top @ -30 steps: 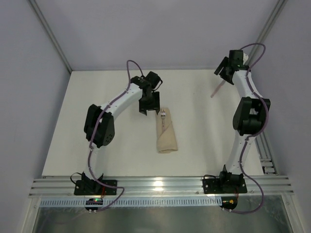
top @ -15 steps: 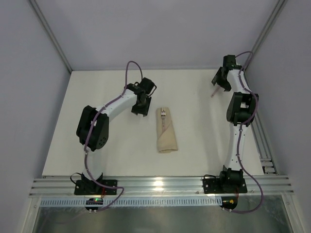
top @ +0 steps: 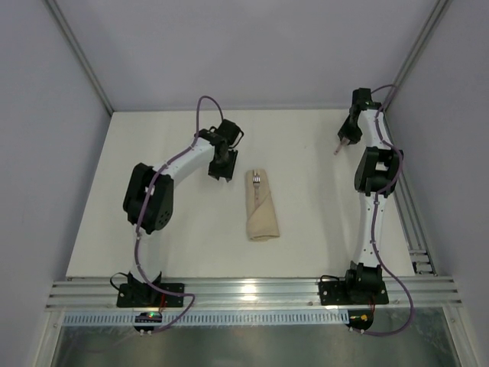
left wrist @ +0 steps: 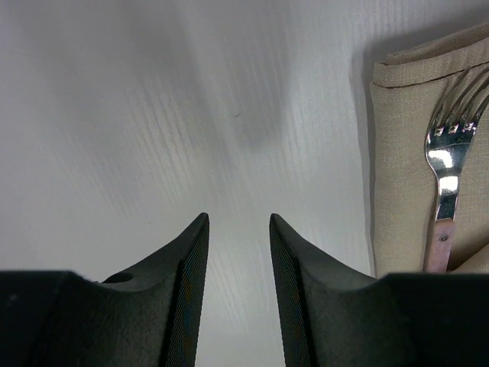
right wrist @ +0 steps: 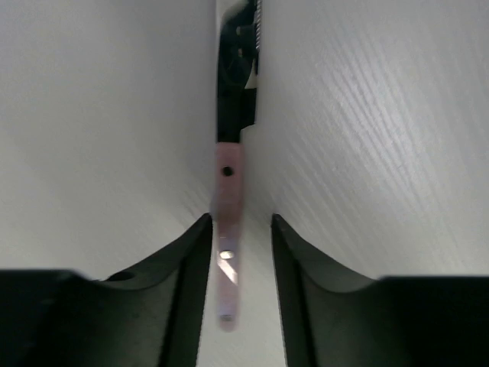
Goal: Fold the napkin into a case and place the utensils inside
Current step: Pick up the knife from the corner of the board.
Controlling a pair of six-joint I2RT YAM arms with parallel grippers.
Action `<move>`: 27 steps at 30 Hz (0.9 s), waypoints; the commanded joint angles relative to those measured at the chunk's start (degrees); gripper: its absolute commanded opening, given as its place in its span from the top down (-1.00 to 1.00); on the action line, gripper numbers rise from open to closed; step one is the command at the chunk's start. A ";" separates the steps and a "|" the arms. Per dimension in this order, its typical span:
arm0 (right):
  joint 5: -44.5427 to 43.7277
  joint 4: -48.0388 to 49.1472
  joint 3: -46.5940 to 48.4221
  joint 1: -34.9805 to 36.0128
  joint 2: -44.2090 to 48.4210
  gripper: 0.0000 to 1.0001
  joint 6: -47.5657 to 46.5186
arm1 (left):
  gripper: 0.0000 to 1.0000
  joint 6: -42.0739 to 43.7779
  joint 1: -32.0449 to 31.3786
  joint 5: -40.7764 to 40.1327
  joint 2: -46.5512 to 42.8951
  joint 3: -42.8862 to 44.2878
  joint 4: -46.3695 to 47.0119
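Note:
The napkin is folded into a narrow beige case (top: 261, 206) lying mid-table. A silvery fork (top: 257, 180) pokes out of the case's far end, and its tines show in the left wrist view (left wrist: 447, 145) on the cloth (left wrist: 401, 160). My left gripper (top: 220, 173) is open and empty (left wrist: 237, 218) over bare table just left of the case's far end. The knife (top: 337, 148) lies at the far right. My right gripper (top: 346, 140) is down over the knife, open (right wrist: 241, 218). The knife's pinkish handle (right wrist: 228, 191) lies between the jaws, close to the left one.
The white table (top: 306, 229) ends at an aluminium rail (top: 252, 292) in front. Grey walls and frame posts close in the back and sides. The right arm stands close to the right table edge.
My left gripper has drawn back a little to the left of the case. My right gripper has swung down and in over the knife, so that its handle now sits between the jaws.

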State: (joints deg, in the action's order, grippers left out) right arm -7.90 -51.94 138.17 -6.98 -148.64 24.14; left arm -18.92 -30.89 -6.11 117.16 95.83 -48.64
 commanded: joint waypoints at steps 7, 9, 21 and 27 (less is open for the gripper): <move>1.32 1.04 -11.15 -0.22 5.53 0.93 -3.13 | 0.22 1.16 1.10 2.59 -0.98 2.43 1.27; 0.52 3.85 -20.94 -0.14 9.31 0.93 -4.62 | 0.23 1.16 1.19 5.56 0.51 2.69 1.62; -3.69 36.29 -72.05 13.38 51.40 0.92 -6.56 | 0.32 0.90 1.19 15.16 7.20 6.30 6.72; -5.37 45.16 -76.03 26.04 57.05 0.93 -4.46 | 0.33 0.20 1.28 18.41 6.41 4.80 7.25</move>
State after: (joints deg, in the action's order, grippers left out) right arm -11.09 -16.23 63.40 17.23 -95.44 18.57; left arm -18.83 -29.91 9.13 125.29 100.16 -43.00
